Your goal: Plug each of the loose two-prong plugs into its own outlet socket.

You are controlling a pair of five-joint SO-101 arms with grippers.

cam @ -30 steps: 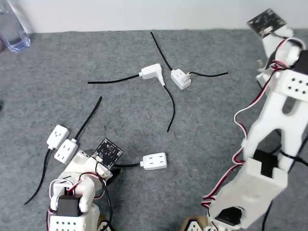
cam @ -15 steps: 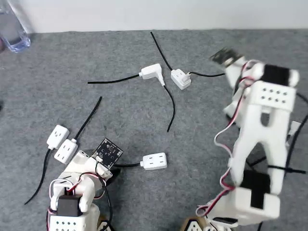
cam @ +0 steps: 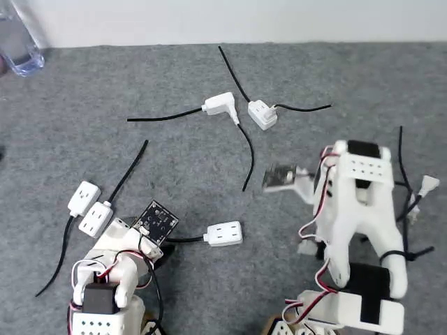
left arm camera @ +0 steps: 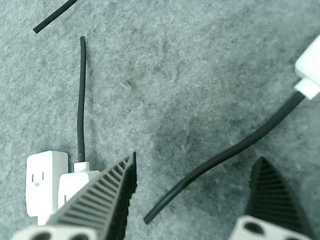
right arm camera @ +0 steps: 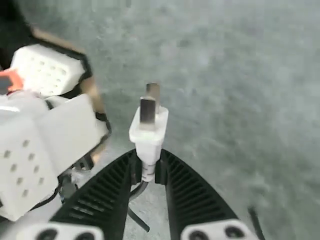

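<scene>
Right hand (right arm camera: 148, 161) is closed narrow on a white two-prong plug (right arm camera: 148, 131), pinching it by its base with the prongs pointing away from the hand over the grey surface (right arm camera: 240, 75). In the high view the right arm (cam: 356, 209) stands near the right edge toward the near side, and a second plug (cam: 427, 185) on a black lead lies just by that edge. The left hand (left arm camera: 196, 165) hangs low over the surface with its fingers wide apart, holding nothing. A black cord (left arm camera: 225, 155) lies on the surface between them and runs to a white socket (cam: 225, 234). That socket lies near the near edge, between the two arms. The left arm (cam: 105, 279) sits at the near-left corner. Just beyond it, by the left edge, a slotted block (left arm camera: 44, 182) and a corded piece (left arm camera: 75, 180) lie side by side, touching. Toward the middle of the far edge an angled plug (cam: 220, 105) and a small block (cam: 262, 114) lie near each other with a gap between them, black cords trailing from both. A clear bottle (cam: 17, 42) stands in the far-left corner.
</scene>
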